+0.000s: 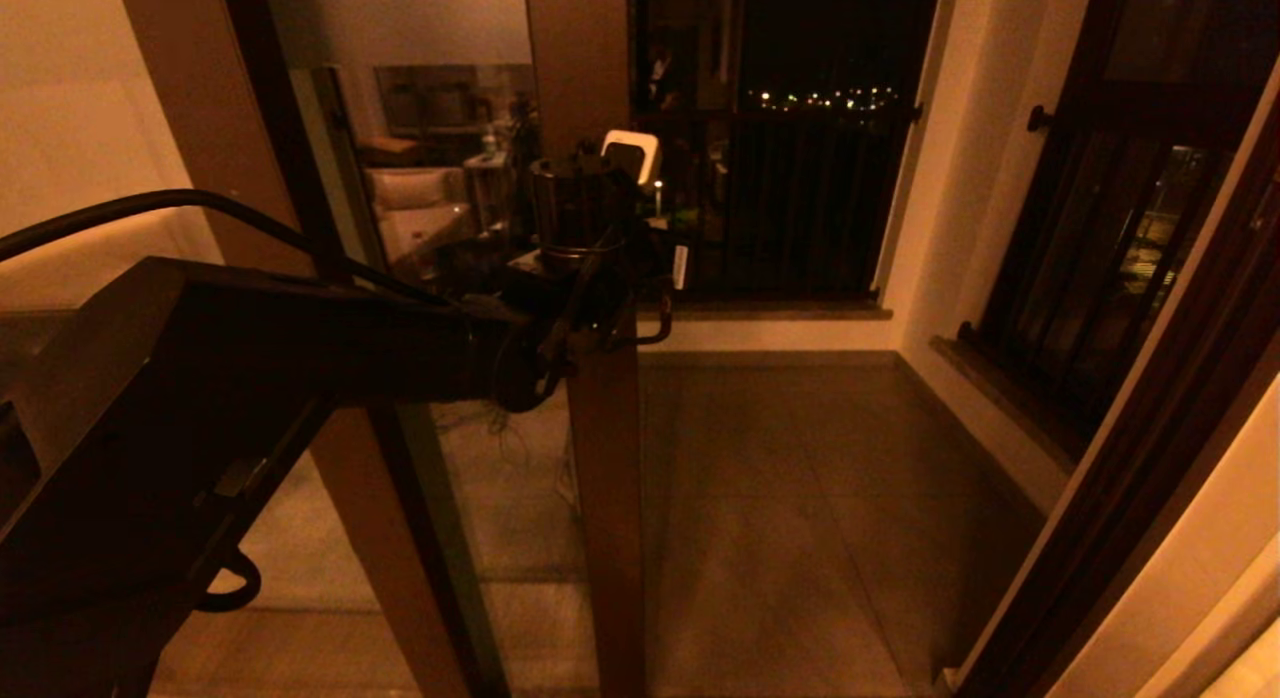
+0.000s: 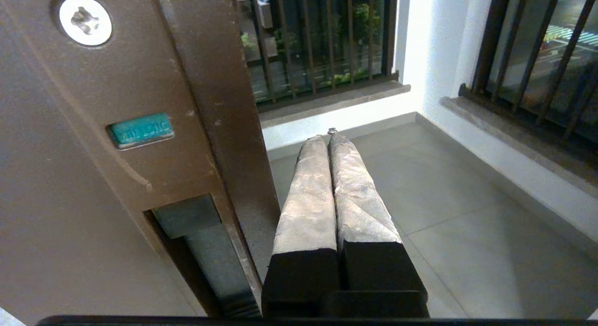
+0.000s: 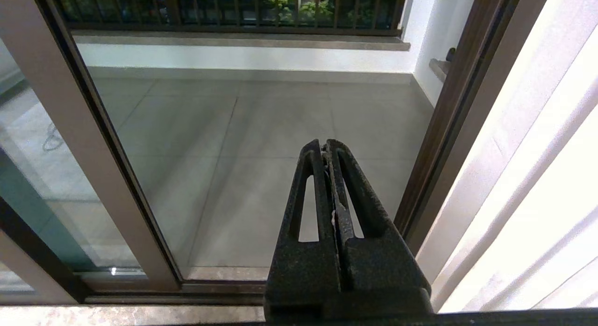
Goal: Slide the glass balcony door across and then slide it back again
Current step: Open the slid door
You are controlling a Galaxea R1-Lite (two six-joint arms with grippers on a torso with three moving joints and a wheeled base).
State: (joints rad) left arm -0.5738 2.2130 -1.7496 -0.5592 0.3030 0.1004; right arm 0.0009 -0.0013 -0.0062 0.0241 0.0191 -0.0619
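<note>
With the doorway standing roughly half open, the glass balcony door (image 1: 605,478) sits with its brown stile near the middle of the opening; bare balcony floor (image 1: 800,498) shows between the stile and the dark door jamb (image 1: 1130,478) at the right.

Left gripper (image 2: 331,138): fingers pressed together, holding nothing. It lies just beside the outer edge of the stile, on the open side, near the recessed handle slot (image 2: 196,232) but not inside it. Whether the finger flank touches the stile edge, cannot tell. A screw (image 2: 85,20) and a small green tag (image 2: 140,130) sit on the stile face above the slot.

Right gripper (image 3: 325,146): closed, empty, parked low near the threshold, facing the open gap.

Progress, judged: door is mid-travel, neither fully across nor fully home. Which leg of the slide this is cannot be read from one moment. A closed gripper on the open-side edge suits pushing the door toward the left. At least part of one stroke remains, possibly the whole return.
</note>
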